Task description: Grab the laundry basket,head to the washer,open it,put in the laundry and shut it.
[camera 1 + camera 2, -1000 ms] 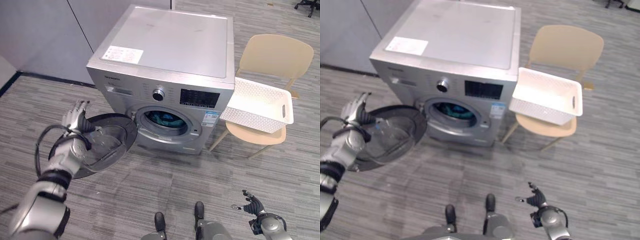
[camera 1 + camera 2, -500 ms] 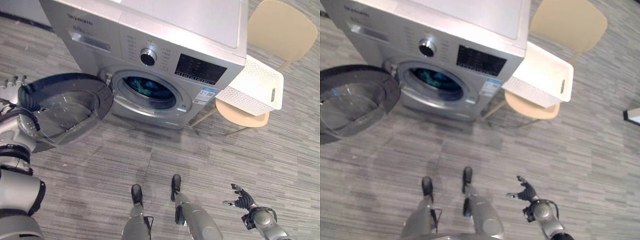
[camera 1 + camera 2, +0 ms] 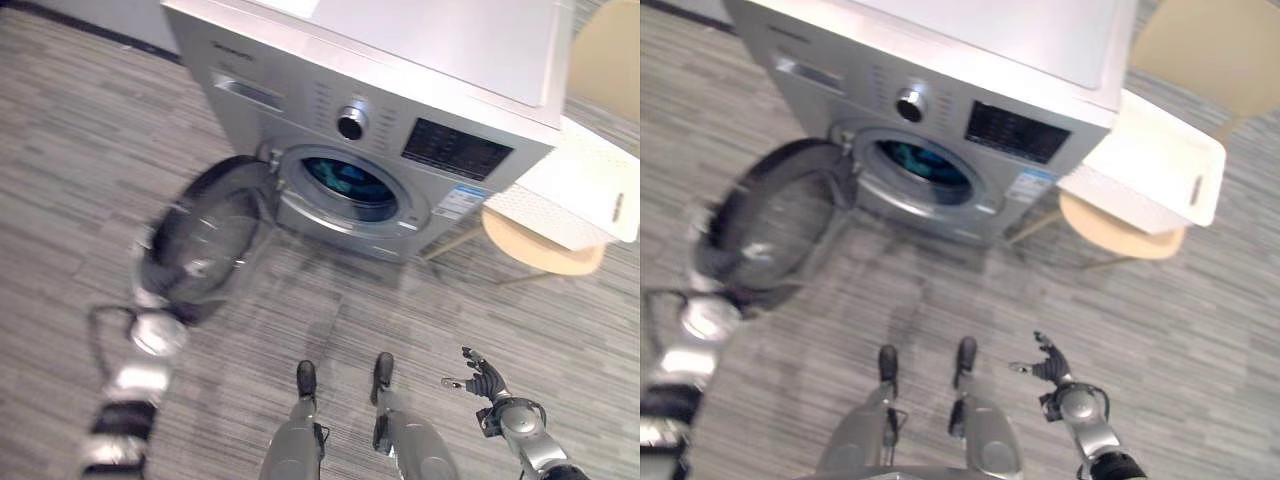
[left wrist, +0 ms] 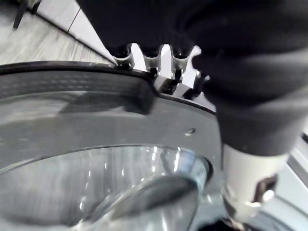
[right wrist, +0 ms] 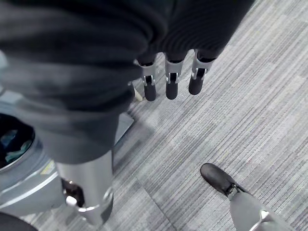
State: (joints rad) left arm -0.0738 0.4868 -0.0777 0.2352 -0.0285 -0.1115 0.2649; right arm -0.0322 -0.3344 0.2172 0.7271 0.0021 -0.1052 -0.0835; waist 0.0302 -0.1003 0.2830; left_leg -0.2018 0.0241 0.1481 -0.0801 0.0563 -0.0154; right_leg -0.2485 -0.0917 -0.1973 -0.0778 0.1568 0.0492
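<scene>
Grey striped carpet (image 3: pixel 90 150) runs under everything you're looking at. Biggest thing on it is the silver washer (image 3: pixel 430 60), front-loader, with its round opening showing dark blue-green laundry (image 3: pixel 345 182) already sitting inside the drum.

Next down in size, the washer door (image 3: pixel 205 240) is swung wide open out to the washer's left, hinged beside the opening, glass bowl facing up and out.

To the washer's right you've got a tan chair (image 3: pixel 1185 60) pushed up beside the machine, and the white laundry basket (image 3: pixel 1160 175) sits on its seat, touching the washer's side. Looks like nothing's in it from here, though you can't see all the way down inside.

Now your hands. Your left hand (image 4: pixel 154 55) is at the outer rim of the door: in the left wrist view the fingers (image 4: pixel 179 60) reach over the dark edge with their tips hidden behind it, so you honestly can't tell whether they're hooked on it or just lying against it.

Your right hand (image 3: pixel 484 378) hangs low by your right side over the carpet, well apart from the washer and basket, fingers loosely spread and holding nothing.
</scene>
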